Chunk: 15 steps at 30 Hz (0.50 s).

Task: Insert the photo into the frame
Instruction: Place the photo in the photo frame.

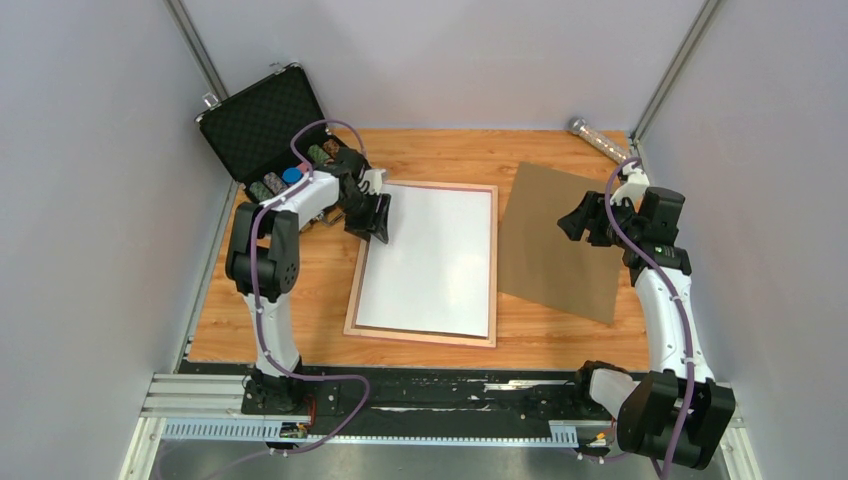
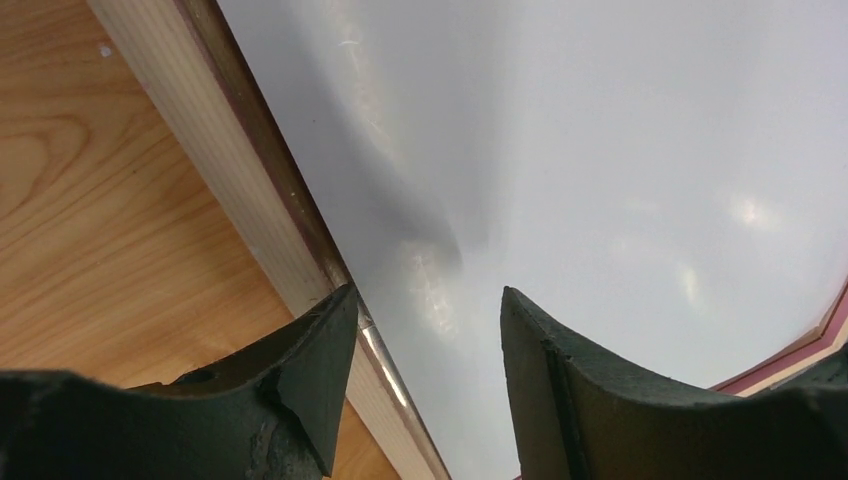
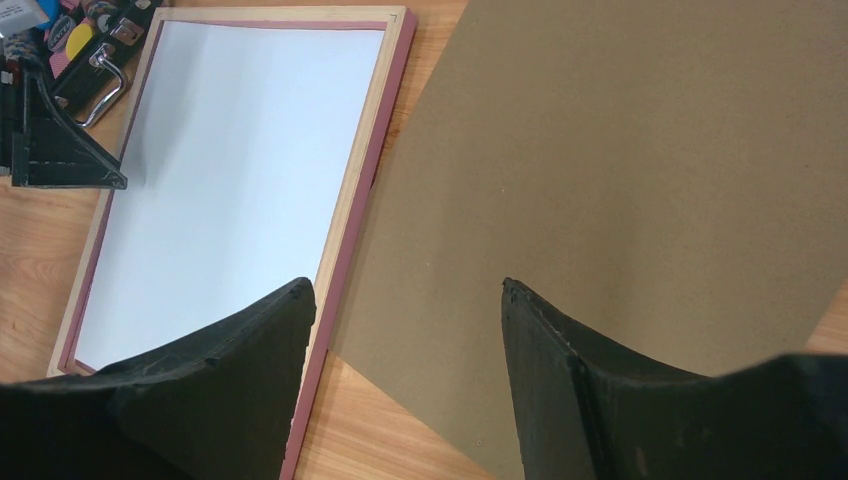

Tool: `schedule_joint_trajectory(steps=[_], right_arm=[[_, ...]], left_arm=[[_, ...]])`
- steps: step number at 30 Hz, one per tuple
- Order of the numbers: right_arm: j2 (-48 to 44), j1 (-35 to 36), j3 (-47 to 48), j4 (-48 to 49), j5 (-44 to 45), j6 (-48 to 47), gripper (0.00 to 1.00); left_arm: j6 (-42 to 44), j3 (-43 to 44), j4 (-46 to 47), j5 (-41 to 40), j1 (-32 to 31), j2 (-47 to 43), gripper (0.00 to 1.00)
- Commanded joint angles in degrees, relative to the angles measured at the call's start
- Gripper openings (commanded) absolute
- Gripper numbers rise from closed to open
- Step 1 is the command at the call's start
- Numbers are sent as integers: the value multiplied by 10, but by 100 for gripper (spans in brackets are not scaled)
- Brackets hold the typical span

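Inspection of the work area.

The frame (image 1: pixel 494 262) lies flat near the centre of the desk (image 1: pixel 300 300), back side up, with light wood rails and a pink edge showing along the inner border. The photo (image 1: pixel 430 260) lies inside the frame, within all four rails. Only its plain white side is visible; the printed side cannot be seen.

Left claw (image 1: pixel 372 232): positioned at the far left corner of the frame and released. In the left wrist view one finger (image 2: pixel 320 370) sits over the left rail and the other is over the white sheet, with a clear gap between them. Nothing is gripped. Whether the tips touch the surface cannot be determined.

Right claw (image 1: pixel 585 225): released, jaws well apart and holding nothing. It hangs over the middle of the brown backing board (image 1: pixel 555 250).

The backing board lies flat on the desk to the right of the frame, turned at an angle. Its near left corner is just beside the frame's right rail; contact cannot be confirmed.

A black foam-lined case (image 1: pixel 262 125) stands open at the far left corner of the desk with small coloured items inside. A glittery tube (image 1: pixel 597 140) lies at the far right corner.
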Motion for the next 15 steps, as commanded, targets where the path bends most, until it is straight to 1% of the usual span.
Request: schedule_joint_trajectory(steps=[1, 8, 13, 15], right_arm=[[-10, -3, -2, 21, -10, 5, 67], [-6, -3, -3, 23, -5, 0, 68], [0, -2, 0, 28, -2, -15, 68], [2, -3, -1, 29, 0, -28, 68]], left_arm=[[7, 2, -1, -26, -2, -52, 63], [16, -13, 18, -38, -2, -89, 63], [24, -31, 46, -7, -9, -111, 65], [29, -35, 55, 0, -23, -112, 66]])
